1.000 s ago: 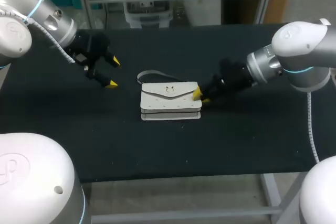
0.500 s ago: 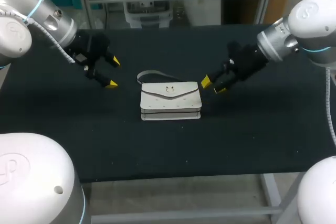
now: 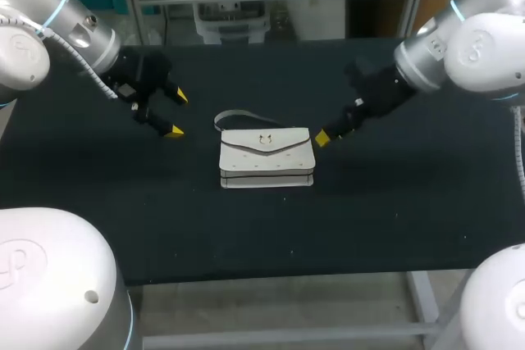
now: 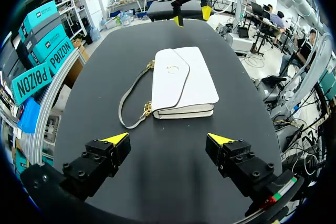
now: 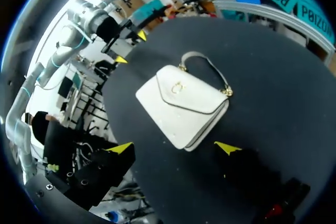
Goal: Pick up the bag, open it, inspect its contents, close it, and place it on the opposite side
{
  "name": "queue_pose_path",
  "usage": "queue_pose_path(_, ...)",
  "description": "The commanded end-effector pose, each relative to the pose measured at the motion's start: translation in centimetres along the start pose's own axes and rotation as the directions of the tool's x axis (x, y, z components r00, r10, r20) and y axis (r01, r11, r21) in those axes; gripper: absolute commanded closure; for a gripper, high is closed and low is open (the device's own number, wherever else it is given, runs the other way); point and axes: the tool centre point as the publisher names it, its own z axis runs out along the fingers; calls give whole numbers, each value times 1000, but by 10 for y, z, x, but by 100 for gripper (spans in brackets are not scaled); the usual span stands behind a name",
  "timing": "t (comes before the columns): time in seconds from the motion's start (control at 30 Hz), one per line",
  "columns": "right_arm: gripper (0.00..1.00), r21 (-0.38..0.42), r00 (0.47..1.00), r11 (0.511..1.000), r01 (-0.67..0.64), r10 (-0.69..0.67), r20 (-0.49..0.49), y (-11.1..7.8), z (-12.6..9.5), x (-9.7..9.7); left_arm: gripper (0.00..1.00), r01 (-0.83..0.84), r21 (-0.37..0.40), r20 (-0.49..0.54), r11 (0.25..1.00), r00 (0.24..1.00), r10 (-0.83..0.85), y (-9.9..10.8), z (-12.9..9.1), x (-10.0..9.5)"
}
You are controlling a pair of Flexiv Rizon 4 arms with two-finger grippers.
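The bag [image 3: 267,157] lies flat mid table [image 3: 394,202], flap shut, nobody gripping it. The left gripper [image 3: 176,114] hangs wide open off to one side, and the right gripper [image 5: 174,148] is wide open just beside it. Looks like pickup, opening, checking and moving are all left to do.

- right gripper [image 5: 175,148]: fingers spread wide, holding nothing
- white bag [image 5: 182,106]: flat on the black table [image 5: 273,66], just ahead of the fingers, flap closed, strap [image 5: 207,65] on its far side
- left gripper [image 5: 130,47]: beyond the bag, apart from it
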Motion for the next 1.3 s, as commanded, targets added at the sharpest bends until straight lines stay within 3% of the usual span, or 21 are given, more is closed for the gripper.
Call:
queue_pose_path(0.03, 0, -12, 993, 998, 54, -53, 109, 1, 0, 6, 0, -80, -39, 56, 996, 995, 82, -13, 7, 7)
queue_pose_path(0.13, 0, 13, 960, 984, 176, -174, 219, 3, 5, 15, 0, -166, -63, 102, 984, 980, 172, -26, 14, 15)
queue_pose_path(0.23, 0, 51, 928, 963, 265, -269, 257, 2, 11, 17, 0, -211, -66, 120, 975, 969, 218, -34, 21, 17)
queue_pose_path(0.5, 0, 117, 823, 875, 470, -482, 301, -3, 20, 15, 0, -289, -58, 139, 956, 946, 294, -47, 29, 18)
queue_pose_path(0.6, 0, 190, 759, 822, 536, -568, 317, -7, 24, 14, 0, -281, -84, 142, 956, 946, 290, -52, 32, 15)
queue_pose_path(0.67, 0, 236, 769, 817, 526, -575, 278, -7, 26, 8, 0, -268, -89, 124, 959, 953, 278, -54, 32, 13)
queue_pose_path(1.03, 0, 236, 769, 817, 526, -575, 278, -7, 26, 8, 0, -268, -89, 124, 959, 953, 278, -54, 32, 13)
queue_pose_path(1.1, 0, 222, 703, 752, 621, -659, 266, -2, 40, 11, 0, -319, -52, 116, 946, 939, 323, -58, 40, 14)
queue_pose_path(1.3, 0, 298, 574, 658, 691, -751, 326, -6, 67, 9, 0, -388, -34, 109, 921, 915, 389, -60, 50, 10)
